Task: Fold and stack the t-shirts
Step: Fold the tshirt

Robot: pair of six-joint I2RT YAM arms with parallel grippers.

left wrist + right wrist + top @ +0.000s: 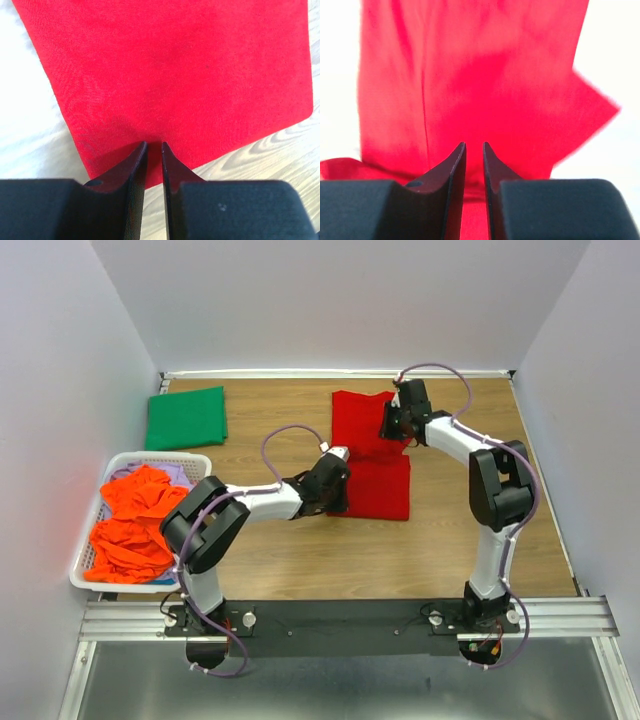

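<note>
A bright red t-shirt (378,478) lies partly folded in the middle of the table. My left gripper (340,500) is at its near left edge, jaws almost together, with red cloth pinched between the tips (154,144). My right gripper (394,428) is at the shirt's right edge, in its far half, narrowly shut on a raised fold of the red t-shirt (470,80), with cloth filling the gap between the tips (474,144). A dark green t-shirt (186,417) lies folded at the far left. Orange t-shirts (132,525) and a bit of pale lavender cloth (178,472) sit in the basket.
A white slatted basket (150,456) stands at the table's left edge. White walls close in the back and both sides. Bare wood (380,560) runs between the red shirt and the arm bases.
</note>
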